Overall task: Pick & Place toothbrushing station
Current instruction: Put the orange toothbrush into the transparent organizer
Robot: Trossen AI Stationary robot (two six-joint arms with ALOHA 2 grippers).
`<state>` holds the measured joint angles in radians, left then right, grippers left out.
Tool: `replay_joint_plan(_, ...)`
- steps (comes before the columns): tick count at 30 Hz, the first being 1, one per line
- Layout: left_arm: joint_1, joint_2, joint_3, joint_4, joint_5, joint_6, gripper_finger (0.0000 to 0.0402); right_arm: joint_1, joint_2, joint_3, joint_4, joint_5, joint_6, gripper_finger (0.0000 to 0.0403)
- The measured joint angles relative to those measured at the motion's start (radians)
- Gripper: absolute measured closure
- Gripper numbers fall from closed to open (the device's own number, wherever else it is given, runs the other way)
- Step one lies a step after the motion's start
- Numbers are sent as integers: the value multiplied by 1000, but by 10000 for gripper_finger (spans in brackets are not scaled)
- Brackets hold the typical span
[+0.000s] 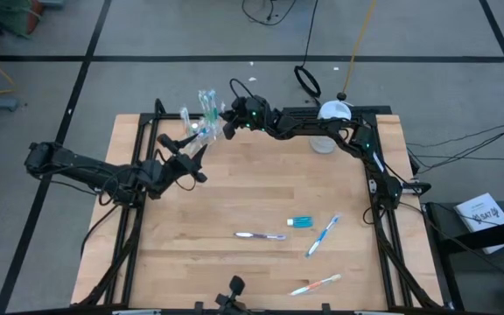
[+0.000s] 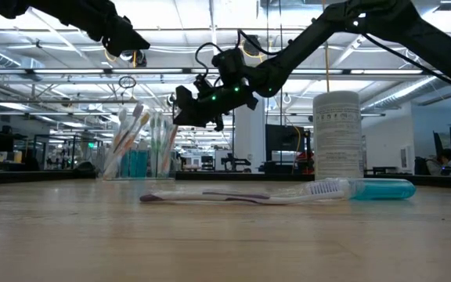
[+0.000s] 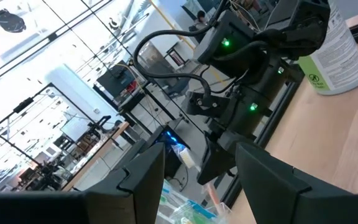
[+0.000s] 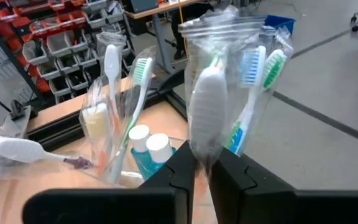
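Observation:
The clear cup [image 1: 201,131] stands on the table's far left part, holding several wrapped toothbrushes and teal tubes with white caps [image 4: 148,146]. My right gripper [image 4: 202,168] reaches in level from the right, beside the cup, and is shut on a wrapped pale-headed toothbrush [image 4: 207,106]. My left gripper [image 1: 198,157] hovers open just nearer than the cup and higher than it; in the left wrist view [image 3: 201,180] nothing sits between its fingers. A purple-tipped toothbrush [image 1: 261,235], a teal tube [image 1: 300,222], a blue toothbrush [image 1: 322,234] and an orange one [image 1: 316,284] lie flat on the near half. My right gripper pinches the wrapped toothbrush between its two fingers, on the handle just below the head [image 4: 204,152]. The fingers come in level from the table's right side and lie across the handle. The toothbrush stands upright, head up. Its lower end is hidden behind the fingers.
A large white bottle [image 2: 337,133] stands at the far right of the table, under my right arm. The black frame rails [image 1: 383,219] run along both sides. Bare wood lies between the cup and the loose toothbrushes.

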<state>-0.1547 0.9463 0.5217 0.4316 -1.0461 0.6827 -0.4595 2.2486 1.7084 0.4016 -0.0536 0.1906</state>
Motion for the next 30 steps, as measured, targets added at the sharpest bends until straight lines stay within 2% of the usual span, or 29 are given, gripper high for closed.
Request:
replay_joint_plan(5, 0, 0, 0, 0, 1, -11, 199, 3, 0, 0, 11, -1, -80, 375)
replay_joint_plan(24, 0, 1, -1, -2, 1, -62, 199, 17, 0, 0, 43, 25, -120, 373)
replay_joint_plan(30, 0, 1, -1, -2, 10, -80, 199, 29, 0, 0, -6, 25, -124, 343)
